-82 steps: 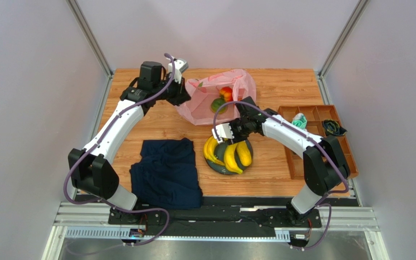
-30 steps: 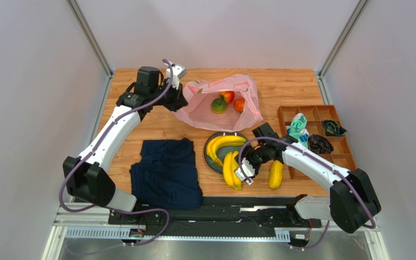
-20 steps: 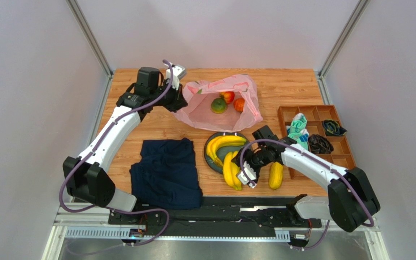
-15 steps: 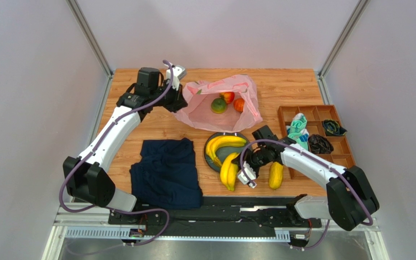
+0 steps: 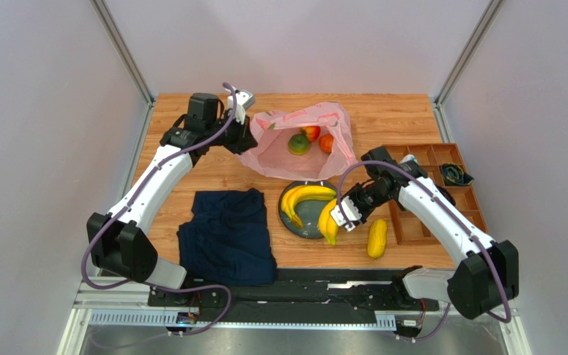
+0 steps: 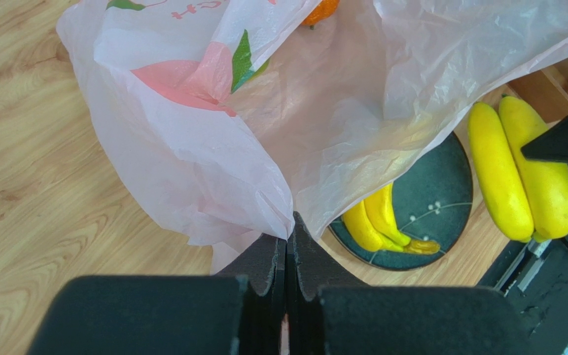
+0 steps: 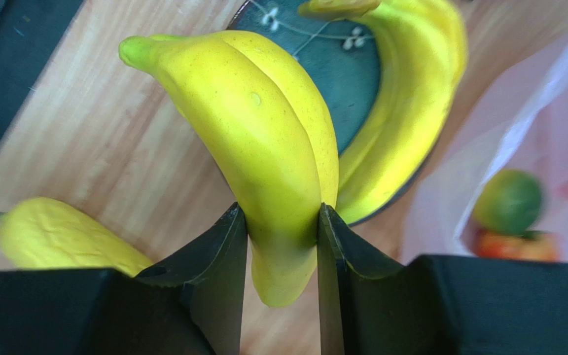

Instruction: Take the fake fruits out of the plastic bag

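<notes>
- Bag (image 5: 276, 151) — three round fruits (image 5: 299, 144) inside; left gripper (image 6: 289, 237) pinched tight on its edge.
- Two banana bunches — held bunch (image 5: 329, 220) clamped in right gripper (image 7: 279, 222) at plate (image 5: 303, 216) edge, other bunch (image 5: 303, 194) on plate.
- One long yellow fruit (image 5: 376, 238) on table (image 5: 383, 118).

The left arm (image 5: 150, 181) is stretching far out from its base, passing well to the left of the plate (image 5: 308, 216). The left gripper (image 5: 248, 137) is sitting beyond the plate's far-left side, its fingers pressed together on a fold of the plastic bag (image 5: 272, 159). The right arm (image 5: 439, 218) is bending at the elbow to the plate's right, wrist turned inward. The right gripper (image 5: 345, 214) is clamping the banana bunch (image 5: 329, 222) at the plate's right rim.
</notes>
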Robot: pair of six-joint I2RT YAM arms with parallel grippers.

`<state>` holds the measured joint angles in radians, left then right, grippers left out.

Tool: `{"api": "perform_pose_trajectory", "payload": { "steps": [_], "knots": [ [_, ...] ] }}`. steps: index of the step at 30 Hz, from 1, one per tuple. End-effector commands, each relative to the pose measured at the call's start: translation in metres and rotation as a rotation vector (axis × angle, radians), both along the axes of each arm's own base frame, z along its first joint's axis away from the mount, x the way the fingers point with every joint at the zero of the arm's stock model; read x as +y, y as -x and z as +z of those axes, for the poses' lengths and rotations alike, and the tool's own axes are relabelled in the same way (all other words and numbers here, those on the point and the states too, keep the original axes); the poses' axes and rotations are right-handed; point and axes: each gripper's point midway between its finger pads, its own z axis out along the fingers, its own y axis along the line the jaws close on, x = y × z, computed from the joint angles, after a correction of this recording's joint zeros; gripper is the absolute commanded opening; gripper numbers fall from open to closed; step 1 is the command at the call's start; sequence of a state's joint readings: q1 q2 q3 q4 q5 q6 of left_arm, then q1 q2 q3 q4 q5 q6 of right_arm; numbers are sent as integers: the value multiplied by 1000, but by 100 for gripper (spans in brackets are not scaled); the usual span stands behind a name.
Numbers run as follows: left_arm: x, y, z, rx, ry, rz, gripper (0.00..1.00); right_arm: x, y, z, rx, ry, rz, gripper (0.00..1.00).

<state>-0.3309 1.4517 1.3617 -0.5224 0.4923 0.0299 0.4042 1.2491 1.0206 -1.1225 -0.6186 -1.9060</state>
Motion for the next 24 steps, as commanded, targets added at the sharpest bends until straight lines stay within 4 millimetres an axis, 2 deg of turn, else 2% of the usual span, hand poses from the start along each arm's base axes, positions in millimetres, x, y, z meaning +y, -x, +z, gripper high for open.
{"api": "perform_pose_trajectory", "payload": {
  "steps": [1,3,4,7,10,16,22,24],
  "knots": [
    [-7,-9,16,-31,47,-12,0,-3,-13,-5,211,104,-280,19],
    [-8,-9,16,-28,54,-15,0,0,-16,-3,337,122,-439,19],
    [-9,-10,17,-31,53,-15,0,6,-28,1,368,118,-489,19],
    [-9,-12,17,-32,54,-16,0,13,-36,-1,509,144,-669,18],
    [-9,-12,18,-35,54,-14,0,15,-38,-5,574,160,-778,18],
    [-9,-12,16,-29,53,-15,0,19,-47,-19,548,176,-876,18],
    [-10,-15,16,-33,53,-14,0,33,-66,-21,494,138,-1042,18],
    [-10,-15,15,-31,53,-15,0,36,-65,-27,505,156,-1069,19]
  ]
}}
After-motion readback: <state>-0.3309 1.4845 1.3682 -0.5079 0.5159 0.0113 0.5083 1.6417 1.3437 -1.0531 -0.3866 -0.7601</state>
